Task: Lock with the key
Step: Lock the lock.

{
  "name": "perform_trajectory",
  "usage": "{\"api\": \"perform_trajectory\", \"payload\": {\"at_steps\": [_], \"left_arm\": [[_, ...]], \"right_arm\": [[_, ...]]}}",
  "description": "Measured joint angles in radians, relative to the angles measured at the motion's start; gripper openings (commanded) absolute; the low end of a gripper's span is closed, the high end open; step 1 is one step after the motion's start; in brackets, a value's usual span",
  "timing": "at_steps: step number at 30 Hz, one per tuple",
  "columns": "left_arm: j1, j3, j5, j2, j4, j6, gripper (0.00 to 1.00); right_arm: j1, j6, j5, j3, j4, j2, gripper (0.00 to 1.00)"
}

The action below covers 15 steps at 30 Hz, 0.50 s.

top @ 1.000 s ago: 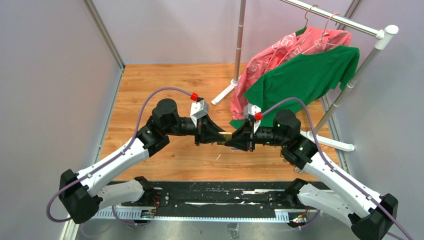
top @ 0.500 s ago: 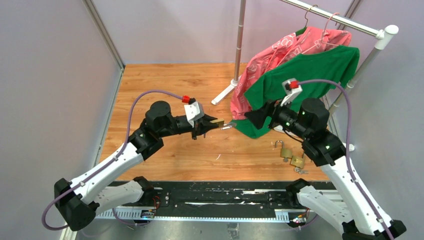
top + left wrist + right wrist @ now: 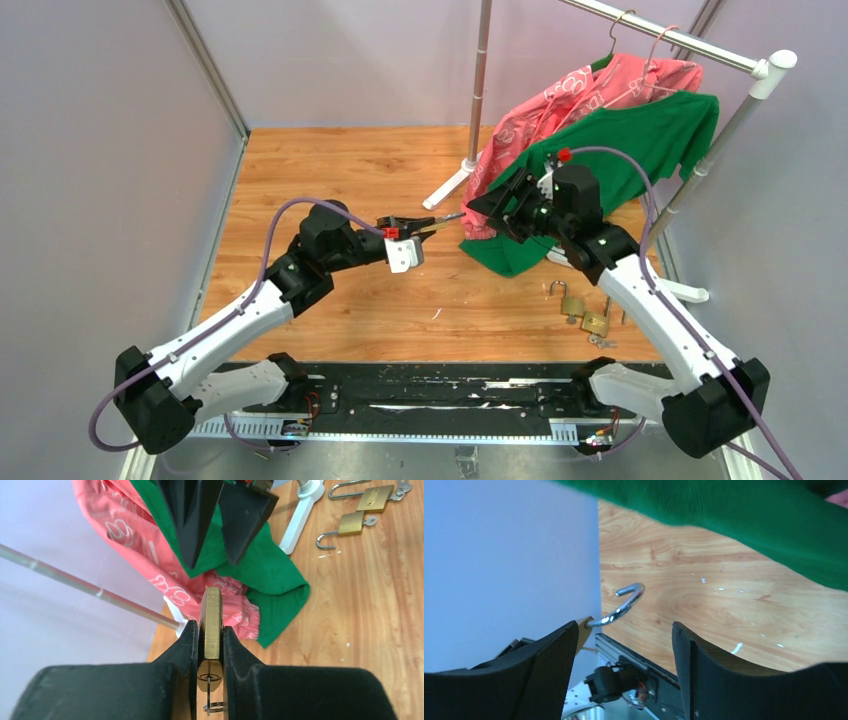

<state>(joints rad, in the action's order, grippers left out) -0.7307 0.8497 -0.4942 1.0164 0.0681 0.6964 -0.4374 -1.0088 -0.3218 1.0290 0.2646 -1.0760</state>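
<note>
padlock, look: brass body (image 3: 212, 611) seen edge-on at the centre of the left wrist view, narrow and flat-sided. In the right wrist view its silver shackle (image 3: 625, 605) curves into a hook with the tip hanging free.

padlock, place: held off the counter (image 3: 330, 170) at the centre of the overhead view, between the two arms. The shackle end points toward the right arm.

left gripper (image 3: 210, 628): closed tight on the padlock's two flat faces, with brass showing above the fingers.

right gripper (image 3: 624, 625): fingers spread wide with nothing between them. It sits just beyond the shackle tip, facing it without touching.

key: under the brass body, low in the left wrist view, there is a round keyway face with a small wire ring (image 3: 214, 707) below it. I can't make out a key blade.

hidden: the lower half of the body is sunk between the left fingers. From the right wrist only the shackle and one brass corner show, and the rest is behind the finger at lower left of the frame. The padlock is too small to read from overhead.

around: two loose padlocks (image 3: 374, 496) lie on the counter at the upper right of the left wrist view, shackles open. A green shirt (image 3: 610, 150) and a pink garment (image 3: 560, 100) hang on the rack (image 3: 660, 30).
</note>
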Motion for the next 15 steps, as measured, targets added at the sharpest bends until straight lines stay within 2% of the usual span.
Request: {"api": "perform_trajectory", "payload": {"at_steps": [6,8,9,11,13,15], "left_arm": [[-0.018,-0.010,-0.020,0.000,0.033,0.086,0.00],[-0.026,-0.012,-0.023,-0.001,0.034,0.098,0.00],[-0.027,-0.012,-0.023,0.000,0.034,0.101,0.00],[-0.028,-0.012,-0.021,-0.002,0.037,0.107,0.00],[-0.028,-0.012,-0.020,-0.002,0.043,0.109,0.00],[-0.029,-0.012,-0.021,-0.003,0.044,0.107,0.00]], "right_arm": [[-0.007,-0.090,-0.063,0.014,-0.095,-0.103,0.69],[-0.020,-0.105,-0.076,0.039,-0.110,-0.145,0.65],[-0.026,-0.108,-0.082,0.047,-0.117,-0.157,0.62],[-0.030,-0.110,-0.084,0.058,-0.130,-0.174,0.48],[-0.030,-0.113,-0.080,0.058,-0.142,-0.182,0.38],[-0.029,-0.123,-0.077,0.058,-0.155,-0.191,0.35]]}}
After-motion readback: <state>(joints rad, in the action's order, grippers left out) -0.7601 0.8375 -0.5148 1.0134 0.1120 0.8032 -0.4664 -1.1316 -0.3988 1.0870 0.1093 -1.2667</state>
